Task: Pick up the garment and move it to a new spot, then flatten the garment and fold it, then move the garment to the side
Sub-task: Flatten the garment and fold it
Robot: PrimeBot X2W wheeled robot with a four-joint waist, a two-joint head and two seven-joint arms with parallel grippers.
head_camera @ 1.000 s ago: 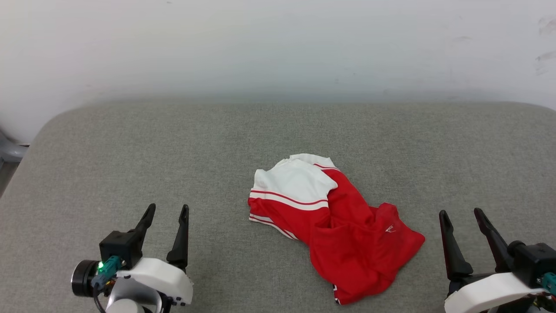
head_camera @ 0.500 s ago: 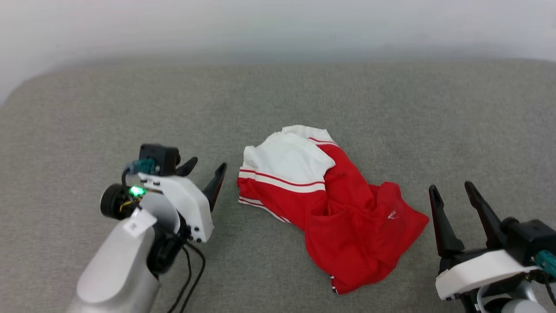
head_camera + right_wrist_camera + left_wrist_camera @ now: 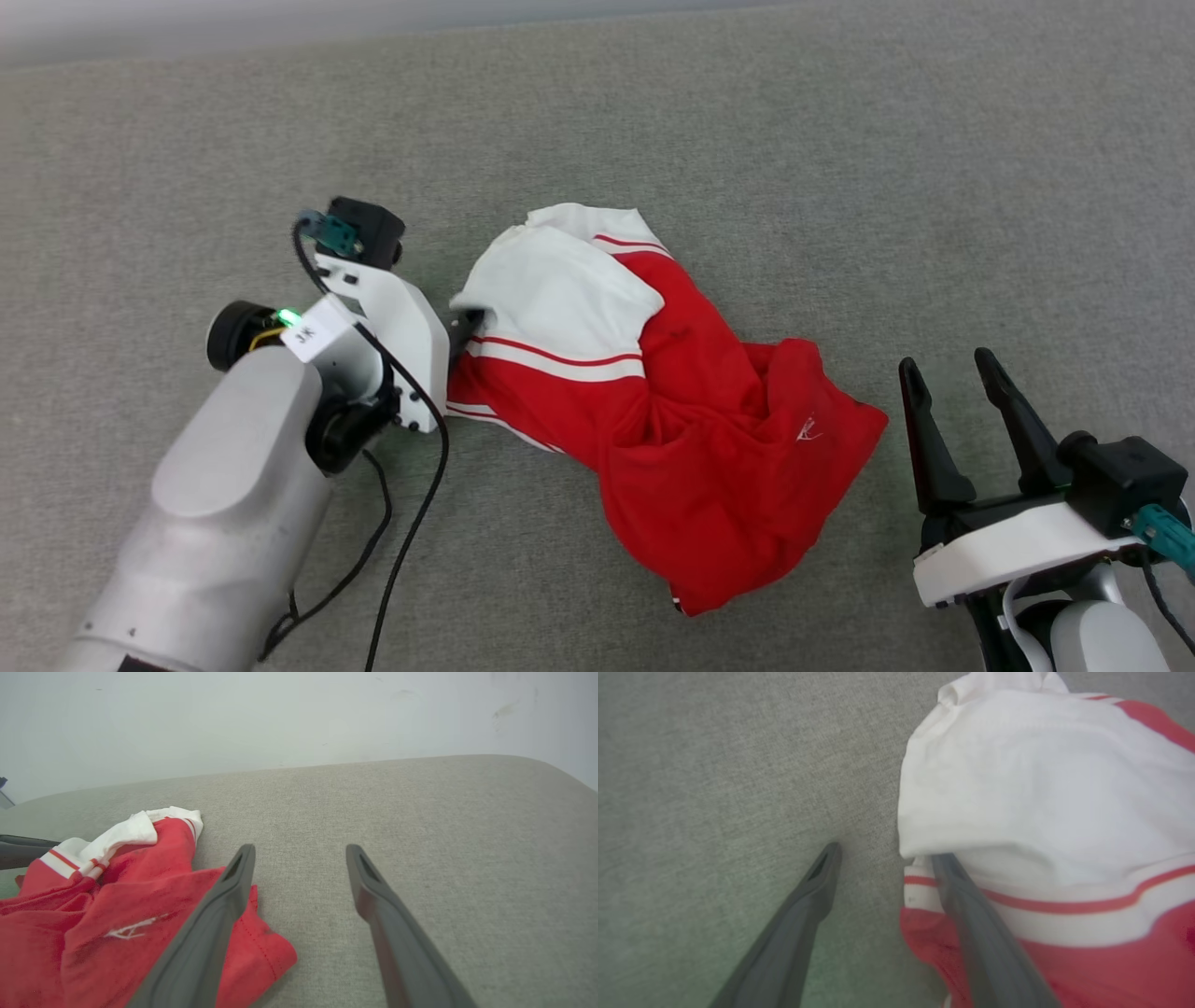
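Found the left gripper (image 3: 887, 851) wide open, one finger under the white sleeve of the garment (image 3: 672, 420), nothing held. Saw the right gripper (image 3: 944, 360) wide open too, empty.

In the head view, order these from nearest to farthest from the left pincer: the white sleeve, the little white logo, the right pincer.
1. white sleeve, at the tips of the left pincer.
2. white logo, on the red fabric, further right.
3. right pincer, lower right.

Silver forearm (image 3: 215, 504) w/ white wrist (image 3: 397, 322), blk fingers (image 3: 927, 448), blk cable (image 3: 425, 504) (green LED (image 3: 288, 317))
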